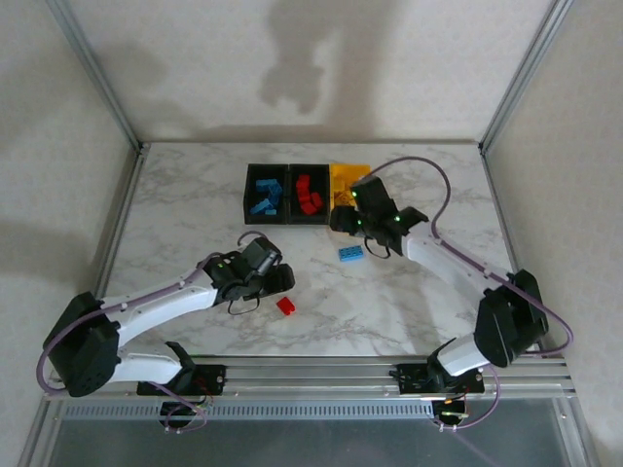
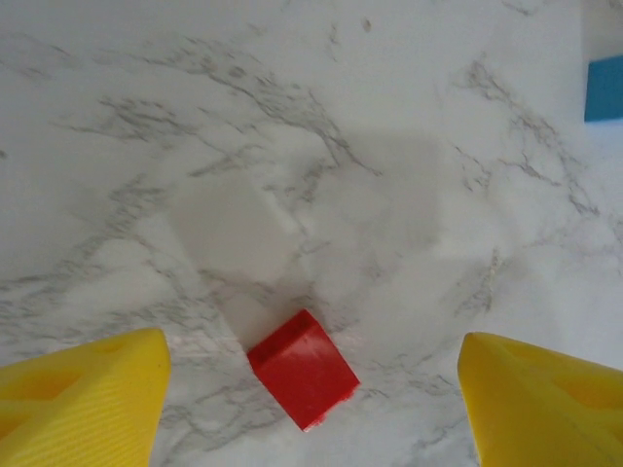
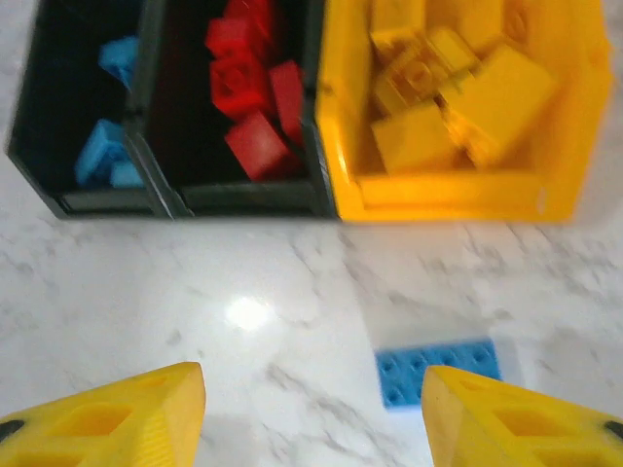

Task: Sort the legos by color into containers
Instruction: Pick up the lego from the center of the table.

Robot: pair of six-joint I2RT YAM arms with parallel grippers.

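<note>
Three joined bins stand at the back of the table: a black bin (image 1: 264,195) with blue legos (image 3: 100,156), a black bin (image 1: 310,195) with red legos (image 3: 255,97), and a yellow bin (image 1: 348,175) with yellow legos (image 3: 458,88). A lone red lego (image 1: 286,305) (image 2: 304,369) lies on the marble just below my left gripper (image 1: 275,277) (image 2: 311,409), which is open, its yellow fingers (image 2: 83,389) well clear on either side. A flat blue lego (image 1: 350,254) (image 3: 433,372) lies near my open right gripper (image 1: 352,226) (image 3: 313,418), partly behind its right finger (image 3: 526,418).
The table is white marble (image 1: 175,224), walled by aluminium posts (image 1: 97,73) and pale side panels. The right arm's cable (image 1: 443,185) loops over the table's right half. Open marble lies left of the bins and along the near edge.
</note>
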